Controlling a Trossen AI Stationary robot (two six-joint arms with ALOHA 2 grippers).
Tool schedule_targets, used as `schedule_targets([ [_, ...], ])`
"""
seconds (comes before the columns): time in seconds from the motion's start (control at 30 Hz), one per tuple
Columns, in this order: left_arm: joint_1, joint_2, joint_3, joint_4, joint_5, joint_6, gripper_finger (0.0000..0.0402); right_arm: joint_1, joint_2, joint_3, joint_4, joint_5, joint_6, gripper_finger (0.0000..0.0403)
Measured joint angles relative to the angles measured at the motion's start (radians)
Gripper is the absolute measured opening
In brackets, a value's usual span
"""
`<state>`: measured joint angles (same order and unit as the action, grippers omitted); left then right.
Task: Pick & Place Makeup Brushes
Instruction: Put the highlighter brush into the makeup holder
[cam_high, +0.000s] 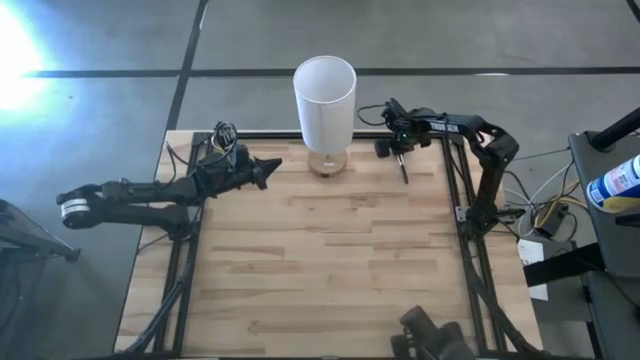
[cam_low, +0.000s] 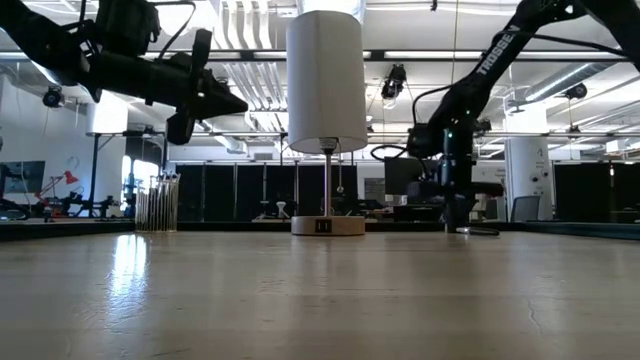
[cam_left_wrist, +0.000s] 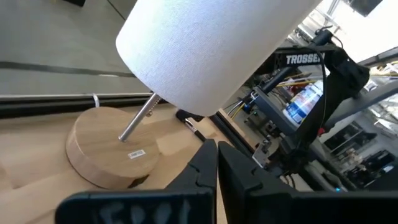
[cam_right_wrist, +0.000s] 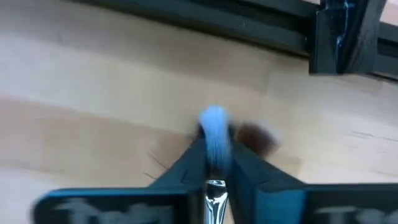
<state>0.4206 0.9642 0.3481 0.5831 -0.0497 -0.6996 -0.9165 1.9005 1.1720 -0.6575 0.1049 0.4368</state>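
My right gripper (cam_high: 398, 143) (cam_low: 456, 205) is low over the table's far right part, right of the lamp, and shut on one makeup brush (cam_right_wrist: 214, 127) with a pale bristle head. A thin dark stick (cam_high: 404, 168) runs from this gripper toward the near edge; whether it is the held brush or another, I cannot tell. Several more brushes stand upright in a holder (cam_low: 158, 205) at the far left. My left gripper (cam_high: 268, 170) (cam_left_wrist: 216, 171) (cam_low: 215, 100) hangs shut and empty, high above the table, left of the lamp. My right gripper pinches the brush between its two fingers at the silvery ferrule (cam_right_wrist: 215, 190), just behind the bristles. The brush lies along the fingers, and its pale head (cam_right_wrist: 214, 121) sticks out past the fingertips toward the table. Whether the head touches the wood cannot be told.
A tall white lamp (cam_high: 325, 95) (cam_low: 326, 80) on a round wooden base (cam_left_wrist: 106, 146) stands at the far middle, between the two arms. A black frame (cam_high: 458, 190) borders the tabletop. The wooden surface (cam_high: 320, 260) toward the near edge lies open.
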Motion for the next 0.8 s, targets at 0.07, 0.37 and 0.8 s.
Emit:
schedule_targets([
  [0.07, 0.000, 0.000, 0.000, 0.000, 0.000, -0.017, 0.0007, 0.000, -0.030, -0.018, 0.003, -0.006, -0.029, 0.0018],
  [0.37, 0.000, 0.000, 0.024, -0.021, 0.005, -0.144, 0.0025, 0.028, -0.370, -0.157, 0.024, -0.012, -0.059, 0.0014],
  [0.8, -0.058, 0.042, 0.267, -0.247, 0.150, 0.017, 0.0140, 0.377, -0.988, -0.324, 0.237, -0.038, -0.044, 0.0013],
])
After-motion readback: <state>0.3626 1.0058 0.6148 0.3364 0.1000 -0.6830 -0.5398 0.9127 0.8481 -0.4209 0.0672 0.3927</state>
